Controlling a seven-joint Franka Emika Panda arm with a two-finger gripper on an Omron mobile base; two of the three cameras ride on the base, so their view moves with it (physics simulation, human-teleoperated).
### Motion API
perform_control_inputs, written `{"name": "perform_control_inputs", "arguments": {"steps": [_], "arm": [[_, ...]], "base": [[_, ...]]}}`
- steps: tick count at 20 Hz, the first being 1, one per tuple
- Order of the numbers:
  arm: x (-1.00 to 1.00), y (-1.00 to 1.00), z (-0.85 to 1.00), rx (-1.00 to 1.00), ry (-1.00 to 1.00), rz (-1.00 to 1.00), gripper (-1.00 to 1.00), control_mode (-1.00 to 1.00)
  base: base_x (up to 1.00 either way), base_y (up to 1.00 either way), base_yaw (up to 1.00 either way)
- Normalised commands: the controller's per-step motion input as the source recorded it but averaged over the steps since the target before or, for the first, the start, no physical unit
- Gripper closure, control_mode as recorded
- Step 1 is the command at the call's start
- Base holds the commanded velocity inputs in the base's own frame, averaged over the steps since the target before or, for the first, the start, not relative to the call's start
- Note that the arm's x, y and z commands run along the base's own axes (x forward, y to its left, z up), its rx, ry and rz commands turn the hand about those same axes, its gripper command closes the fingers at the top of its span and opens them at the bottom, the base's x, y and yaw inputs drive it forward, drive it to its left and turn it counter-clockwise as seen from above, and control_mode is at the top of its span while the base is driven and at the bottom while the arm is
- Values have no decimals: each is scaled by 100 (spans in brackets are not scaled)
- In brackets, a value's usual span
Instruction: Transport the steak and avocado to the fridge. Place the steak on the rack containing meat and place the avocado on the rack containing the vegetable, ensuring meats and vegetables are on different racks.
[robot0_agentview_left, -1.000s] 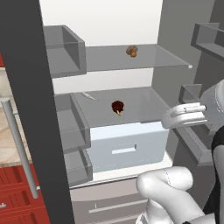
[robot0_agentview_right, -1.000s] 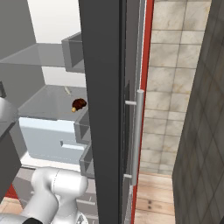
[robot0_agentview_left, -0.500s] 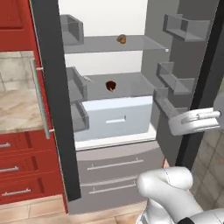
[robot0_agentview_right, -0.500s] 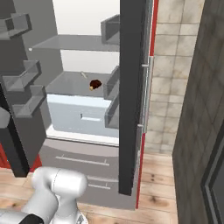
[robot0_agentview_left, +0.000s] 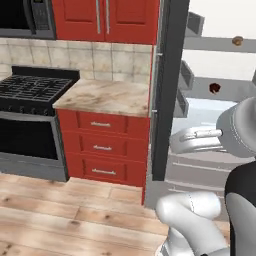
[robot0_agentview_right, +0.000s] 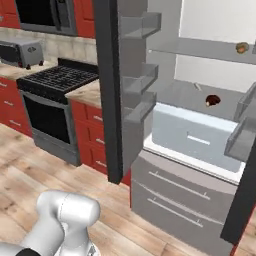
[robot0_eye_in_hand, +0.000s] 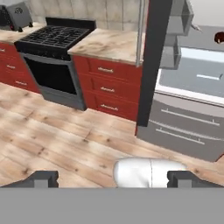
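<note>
The steak (robot0_agentview_right: 213, 100) lies on the rack containing meat (robot0_agentview_right: 180, 94), the grey glass shelf over the white drawer (robot0_agentview_right: 192, 135) of the open fridge (robot0_agentview_right: 113, 110). It also shows as the steak (robot0_agentview_left: 214, 88) and the steak (robot0_eye_in_hand: 220, 38). On the rack containing the vegetable (robot0_agentview_right: 200, 49) above sits a lighter orange-brown lump (robot0_agentview_right: 242, 48). The avocado is out of view. My gripper (robot0_eye_in_hand: 116, 179) is open with nothing between its fingertips (robot0_eye_in_hand: 43, 178), well back from the fridge and looking over the wooden floor.
Left of the fridge are a marble counter (robot0_agentview_left: 107, 95) over red drawers (robot0_agentview_left: 102, 147), a black stove (robot0_agentview_right: 57, 77) and a toaster (robot0_agentview_right: 22, 50). The fridge door (robot0_agentview_left: 165, 90) stands edge-on with grey bins (robot0_agentview_right: 140, 75). Grey freezer drawers (robot0_eye_in_hand: 188, 129) sit below.
The whole picture has shifted: the base has backed away and turned left, bringing the stove and counter into sight. The steak stays on its shelf, and the gripper stays open.
</note>
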Motion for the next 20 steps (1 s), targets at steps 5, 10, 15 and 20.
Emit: {"name": "perform_control_inputs", "arguments": {"steps": [5,10,15,20], "arm": [[0,0,0,0,0,0,-100,100],[0,0,0,0,0,0,-100,100],[0,0,0,0,0,0,-100,100],[0,0,0,0,0,0,-100,100]], "base": [[0,0,100],[0,0,100],[1,0,100],[81,27,64]]}}
